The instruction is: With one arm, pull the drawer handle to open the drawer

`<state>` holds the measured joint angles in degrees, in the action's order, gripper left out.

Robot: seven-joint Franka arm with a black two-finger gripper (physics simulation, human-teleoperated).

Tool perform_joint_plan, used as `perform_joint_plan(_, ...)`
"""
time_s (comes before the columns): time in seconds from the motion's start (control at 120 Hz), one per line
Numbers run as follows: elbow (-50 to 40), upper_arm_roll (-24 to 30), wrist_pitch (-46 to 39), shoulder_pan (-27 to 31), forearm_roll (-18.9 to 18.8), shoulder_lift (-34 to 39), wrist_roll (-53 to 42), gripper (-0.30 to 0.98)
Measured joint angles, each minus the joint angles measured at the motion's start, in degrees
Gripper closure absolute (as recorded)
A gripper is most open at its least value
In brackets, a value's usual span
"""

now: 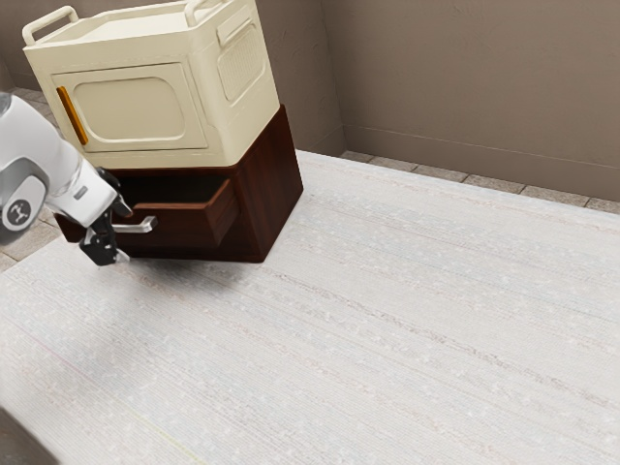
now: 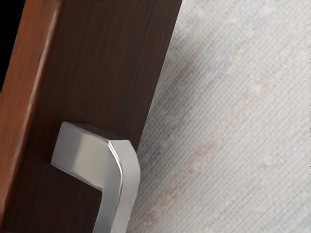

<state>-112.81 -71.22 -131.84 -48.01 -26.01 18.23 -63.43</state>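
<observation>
Tabletop (image 1: 339,329): pale, finely ribbed like woven cloth, with faint grey and brownish streaks.
Arm (image 1: 34,160): smooth white and grey shell, coming in from the exterior view's left.
Gripper (image 1: 122,234): black, at the drawer front; its two fingers seem to stand apart, spread around the handle's level rather than clamped on it, though the handle partly merges with them there.
Handle (image 1: 143,225): right at the gripper, reaching between the fingers; silvery metal, a flat-faced bar with a bevelled bend, fixed to the drawer front.
Drawer (image 1: 179,232): pulled partway out; dark reddish-brown wood, straight grain, lighter rim, hollow in shadow.
Cabinet (image 1: 276,189): the same dark wood, boxy, around the drawer.
Cream box (image 1: 223,107): on the cabinet; rounded corners, recessed panels, raised rails on top, an amber upright strip (image 1: 72,116) on its front.
Floor (image 1: 494,184): stone-like tiles beyond the tabletop.
Wall (image 1: 465,87): plain brown, lightly mottled.
</observation>
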Motion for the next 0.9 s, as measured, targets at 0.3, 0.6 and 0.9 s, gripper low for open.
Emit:
perform_joint_plan(0.3, -0.58, -0.41, -1.33, 0.05, -0.81, 0.51, 0.33, 0.0)
perform_joint_plan(0.6, -2.64, -2.12, -3.59, 0.12, -1.12, 0.92, 0.55, 0.0)
perform_joint_plan(0.9, -4.68, -2.68, -5.07, 0.11, -0.98, 1.22, 0.84, 0.0)
